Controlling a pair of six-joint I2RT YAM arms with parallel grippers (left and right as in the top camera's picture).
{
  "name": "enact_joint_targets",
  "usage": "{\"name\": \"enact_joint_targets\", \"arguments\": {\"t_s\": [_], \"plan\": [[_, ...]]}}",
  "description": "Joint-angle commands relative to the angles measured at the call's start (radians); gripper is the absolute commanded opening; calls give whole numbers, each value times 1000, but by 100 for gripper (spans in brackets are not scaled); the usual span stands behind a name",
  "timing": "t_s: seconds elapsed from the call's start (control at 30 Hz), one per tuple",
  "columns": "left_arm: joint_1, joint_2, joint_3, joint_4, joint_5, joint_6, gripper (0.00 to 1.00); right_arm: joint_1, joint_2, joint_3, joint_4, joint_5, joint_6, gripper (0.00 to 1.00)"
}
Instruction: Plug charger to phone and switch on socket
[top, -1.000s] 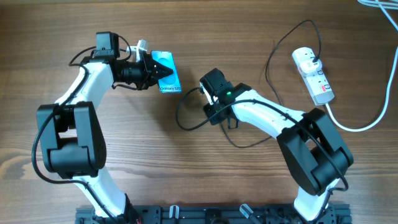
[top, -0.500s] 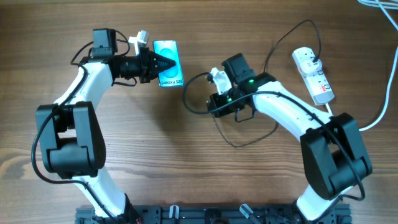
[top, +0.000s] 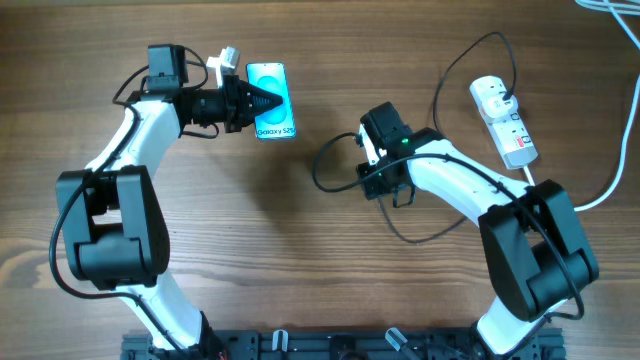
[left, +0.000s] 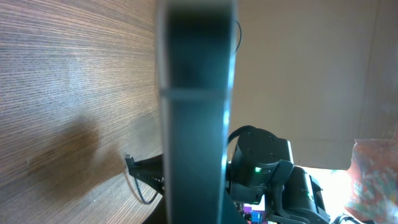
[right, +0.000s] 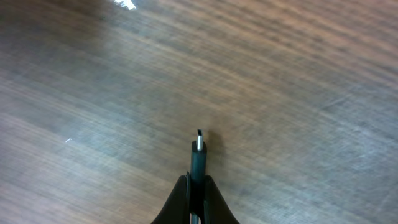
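My left tool (top: 262, 103) is clenched on the left edge of the phone (top: 276, 90), screen up. My right tool (right: 197, 182) pinches the charger (right: 198, 152) just behind its connector, over the table (top: 300, 280), between phone and socket (top: 505, 122).

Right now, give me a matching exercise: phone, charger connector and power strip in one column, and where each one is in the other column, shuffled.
1. phone
2. charger connector
3. power strip

A. lying on the table, far right
B. clamped in the left gripper
C. pinched in the right gripper

Pairs: 1-B, 2-C, 3-A
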Motion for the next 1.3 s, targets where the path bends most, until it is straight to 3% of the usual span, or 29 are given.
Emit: {"name": "enact_joint_targets", "arguments": {"t_s": [0.0, 0.1, 0.2, 0.47, 0.67, 1.27], "plan": [[8, -41, 3, 3, 44, 23, 4, 1, 13, -23, 31, 64, 14, 7], [8, -41, 3, 3, 44, 23, 4, 1, 13, -43, 60, 64, 14, 27], [8, -41, 3, 3, 37, 23, 4, 1, 13, -68, 104, 64, 14, 33], [8, -41, 3, 3, 37, 23, 4, 1, 13, -69, 90, -11, 40, 24], [8, -41, 3, 3, 37, 23, 4, 1, 13, -71, 80, -11, 37, 4], [8, -41, 3, 3, 37, 23, 4, 1, 13, -71, 80, -13, 37, 4]]}}
